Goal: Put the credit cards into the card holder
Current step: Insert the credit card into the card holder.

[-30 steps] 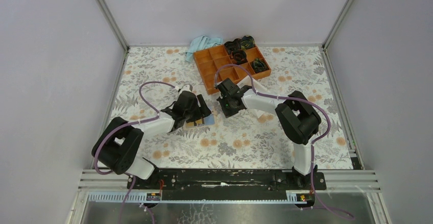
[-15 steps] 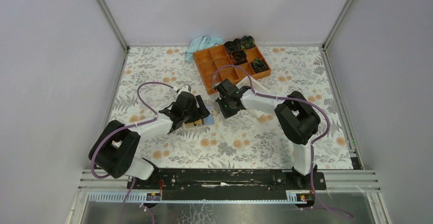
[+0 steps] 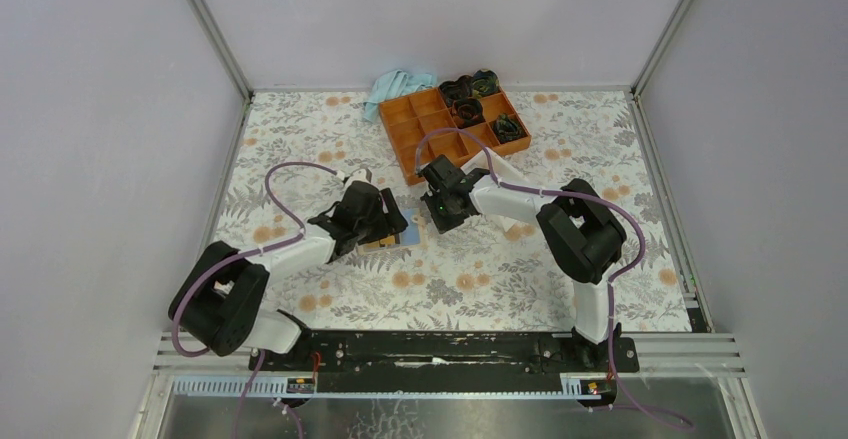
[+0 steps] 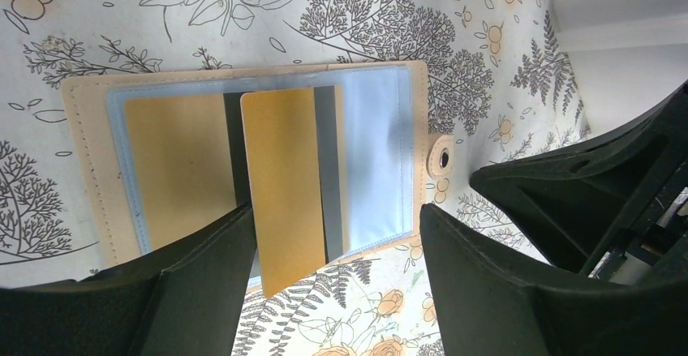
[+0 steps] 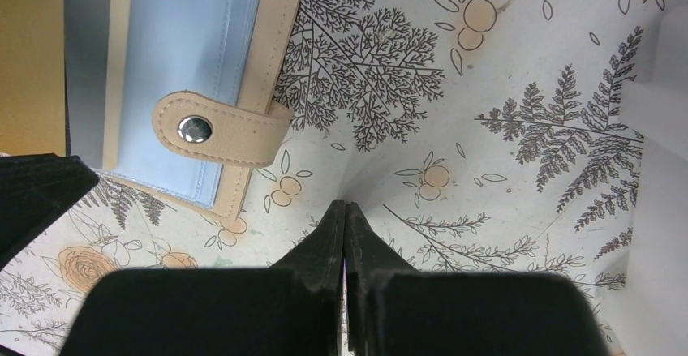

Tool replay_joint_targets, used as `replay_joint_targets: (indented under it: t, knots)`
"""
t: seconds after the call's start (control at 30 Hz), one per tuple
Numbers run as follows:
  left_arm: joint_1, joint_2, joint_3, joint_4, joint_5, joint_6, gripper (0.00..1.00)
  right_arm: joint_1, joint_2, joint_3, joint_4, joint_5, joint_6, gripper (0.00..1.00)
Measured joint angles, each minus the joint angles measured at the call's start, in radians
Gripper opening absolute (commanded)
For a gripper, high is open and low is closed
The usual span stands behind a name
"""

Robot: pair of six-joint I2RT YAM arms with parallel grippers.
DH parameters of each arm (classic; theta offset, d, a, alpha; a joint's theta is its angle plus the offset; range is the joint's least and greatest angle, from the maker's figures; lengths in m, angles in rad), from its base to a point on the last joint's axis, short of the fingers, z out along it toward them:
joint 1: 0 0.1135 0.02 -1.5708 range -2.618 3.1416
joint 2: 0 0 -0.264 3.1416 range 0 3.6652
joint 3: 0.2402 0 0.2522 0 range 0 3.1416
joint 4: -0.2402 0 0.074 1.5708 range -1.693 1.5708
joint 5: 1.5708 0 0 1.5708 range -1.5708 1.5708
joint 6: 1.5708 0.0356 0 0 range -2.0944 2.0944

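Floral-print table (image 4: 381,15) bears the tan wallet (image 4: 373,145), opened flat at frame centre so its clear sleeves face up. Gold card (image 4: 284,178) lies on a sleeve, lower end overhanging (depth of insertion unclear). Left gripper (image 4: 334,218) straddles it, fingers wide apart, gripping nothing; right gripper (image 5: 345,218), pinched closed and empty, sits beside the snap tab (image 5: 215,133), likely to steady it.

No words, numbers or logos can be read in any view. The gold card (image 4: 284,186), lying between the spread fingers of the left gripper (image 4: 334,218), shows a blank face. The card holder (image 4: 81,169) under it is unmarked. Its closure tab (image 5: 219,129), near the pressed-together tips of the right gripper (image 5: 345,210), bears only a plain metal snap.
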Motion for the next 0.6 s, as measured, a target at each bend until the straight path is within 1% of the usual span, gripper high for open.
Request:
replay_joint_targets:
  t: [0.6]
  knots:
    - [0.0,-0.016,-0.013,-0.016,0.0,0.004,0.79,0.001,0.003,0.005,-0.005,0.0,0.0,0.0]
